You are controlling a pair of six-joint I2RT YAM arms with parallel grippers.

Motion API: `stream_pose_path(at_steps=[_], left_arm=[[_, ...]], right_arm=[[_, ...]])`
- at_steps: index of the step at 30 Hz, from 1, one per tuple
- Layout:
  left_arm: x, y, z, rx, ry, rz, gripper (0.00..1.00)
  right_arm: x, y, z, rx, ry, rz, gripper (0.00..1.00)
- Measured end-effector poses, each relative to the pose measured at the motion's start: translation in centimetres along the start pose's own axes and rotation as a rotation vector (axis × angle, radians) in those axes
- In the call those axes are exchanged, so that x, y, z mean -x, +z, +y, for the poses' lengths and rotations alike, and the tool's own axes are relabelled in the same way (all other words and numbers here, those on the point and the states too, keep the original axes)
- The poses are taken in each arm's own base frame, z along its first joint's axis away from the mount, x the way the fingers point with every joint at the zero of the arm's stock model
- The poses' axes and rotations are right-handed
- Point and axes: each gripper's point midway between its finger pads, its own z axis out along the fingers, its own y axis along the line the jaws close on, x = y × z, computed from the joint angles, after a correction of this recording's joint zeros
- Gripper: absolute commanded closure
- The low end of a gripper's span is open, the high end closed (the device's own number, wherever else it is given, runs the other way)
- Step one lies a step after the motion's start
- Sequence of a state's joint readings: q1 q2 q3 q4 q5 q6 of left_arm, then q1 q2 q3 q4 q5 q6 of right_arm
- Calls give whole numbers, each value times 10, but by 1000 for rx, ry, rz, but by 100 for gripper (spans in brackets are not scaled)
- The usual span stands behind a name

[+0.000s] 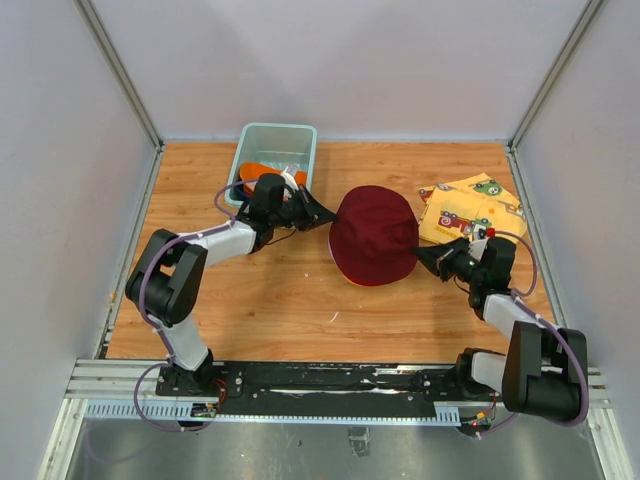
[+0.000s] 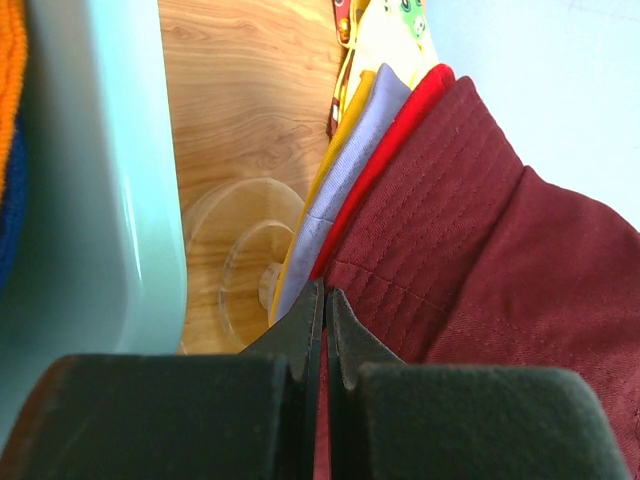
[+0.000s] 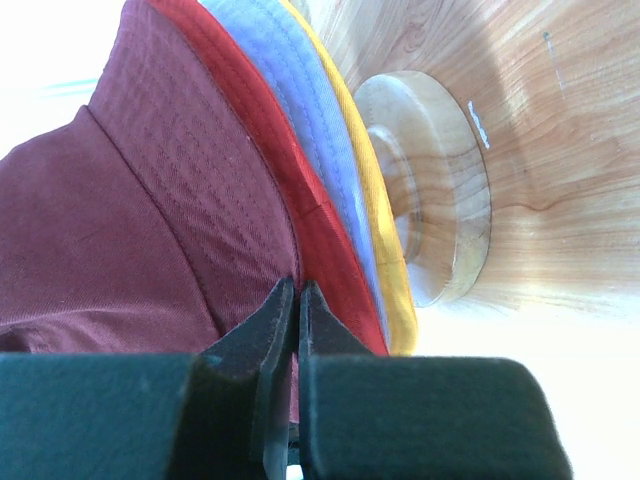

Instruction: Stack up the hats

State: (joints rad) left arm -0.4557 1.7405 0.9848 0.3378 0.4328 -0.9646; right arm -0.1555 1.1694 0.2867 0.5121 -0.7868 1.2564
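While both grippers pinch its brim, the maroon hat (image 1: 372,235) tops the stack at the centre of the table (image 1: 280,310).
From above, the left gripper (image 1: 325,214) meets the brim at the hat's 10 o'clock and the right gripper (image 1: 422,256) at its 4 o'clock; each wrist view shows jaws pressed together on a sliver of fabric. Under the maroon brim lie the red hat (image 3: 320,230), lavender hat (image 3: 295,90) and yellow hat (image 3: 392,260), over a wooden stand (image 3: 440,180). An orange hat (image 1: 262,168) sits in the teal tub (image 1: 278,127) at 11 o'clock; the car-print cloth (image 1: 470,210) lies at 2 o'clock.
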Motion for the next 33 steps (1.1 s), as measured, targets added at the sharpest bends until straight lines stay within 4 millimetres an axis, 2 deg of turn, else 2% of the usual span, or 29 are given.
stream_pose_path(at_steps=[11,13,16,18,21,26,33], left_arm=[[-3,4,3,-3,14,20,99],[-2,4,3,-2,14,19,92],[-1,3,3,9,16,11,72],[2,0,3,26,33,-4,63],[7,-3,4,55,43,-27,53],[12,-10,7,110,37,-51,43],[13,-22,13,179,12,-64,39]], right_arm=[[1,5,-3,-7,-7,26,98],[2,5,-2,-6,-15,27,91],[2,3,0,-14,-26,23,77],[4,1,-1,-38,-40,7,67],[7,-5,-1,-68,-51,-17,59],[16,-16,11,-70,-83,-62,54],[17,-29,10,-97,-83,-89,53]])
